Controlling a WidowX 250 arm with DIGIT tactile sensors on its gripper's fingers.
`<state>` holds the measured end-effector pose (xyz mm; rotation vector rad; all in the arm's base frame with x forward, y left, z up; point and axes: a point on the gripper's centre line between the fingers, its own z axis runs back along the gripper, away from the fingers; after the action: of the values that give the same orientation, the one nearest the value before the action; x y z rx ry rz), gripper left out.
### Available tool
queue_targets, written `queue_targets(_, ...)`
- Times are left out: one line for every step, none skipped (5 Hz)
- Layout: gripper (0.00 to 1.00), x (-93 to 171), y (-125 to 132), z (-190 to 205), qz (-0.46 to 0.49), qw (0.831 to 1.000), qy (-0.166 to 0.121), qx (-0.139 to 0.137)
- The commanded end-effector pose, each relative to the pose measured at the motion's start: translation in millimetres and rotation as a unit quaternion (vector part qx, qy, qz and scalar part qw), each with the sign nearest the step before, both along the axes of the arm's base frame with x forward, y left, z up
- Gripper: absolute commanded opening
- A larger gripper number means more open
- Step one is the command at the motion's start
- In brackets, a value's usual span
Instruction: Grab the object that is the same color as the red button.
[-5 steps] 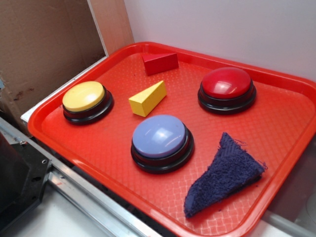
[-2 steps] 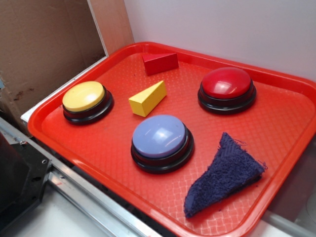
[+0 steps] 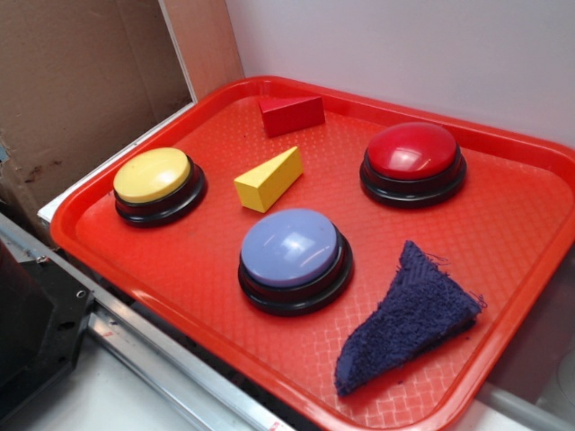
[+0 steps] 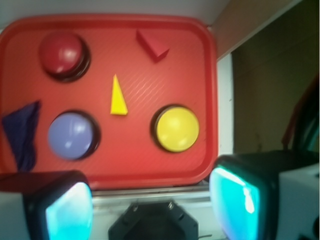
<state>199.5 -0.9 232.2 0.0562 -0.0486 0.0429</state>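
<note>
Your target is the red wedge (image 3: 292, 114), lying at the far end of the tray (image 3: 530, 233), close to the far rim and well apart from the red button (image 3: 413, 162), which sits to its right in the exterior view. The gripper (image 4: 152, 202) appears only in the wrist view: both fingers wide apart, nothing between them, hanging back over the near edge of the tray with all the objects spread out ahead of it.

Here is where you could slip. The wedge is nearly the same red as the tray, so its edges are hard to read, and in the wrist view it is blurred; misjudge the outline and you close on air or clip a corner. Its sloped face is a poor surface for the pads, so a grip across the slope would likely squeeze the block out sideways. Take the flat faces instead.

The far rim is just beyond it, so a finger coming down on that side may land on the rim and stop short of the floor.

The yellow wedge (image 3: 269, 180) lies between you and the target, the yellow button (image 3: 157, 184) and blue button (image 3: 292, 256) on either side; travel low and you will knock one. The cloth (image 3: 409, 319) is off to the right, out of the way.
</note>
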Motion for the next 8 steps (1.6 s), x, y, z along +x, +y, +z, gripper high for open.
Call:
queue_targets(1.0, 60, 33, -30, -0.05, 0.999, 0.011, 0.005)
queue_targets(1.0, 85, 52, -51, -0.066, 0.997, 0.023, 0.021)
queue_targets(1.0, 105, 53, -61, -0.153, 0.988, 0.023, 0.028)
queue_targets(1.0, 113, 46, -70, -0.198, 0.979, 0.025, 0.039)
queue_targets(1.0, 111, 31, -83, -0.243, 0.968, 0.044, 0.039)
queue_targets(1.0, 107, 22, -93, -0.29, 0.955, 0.054, 0.024)
queue_targets(1.0, 107, 22, -93, -0.29, 0.955, 0.054, 0.024)
queue_targets(1.0, 107, 22, -93, -0.29, 0.955, 0.054, 0.024)
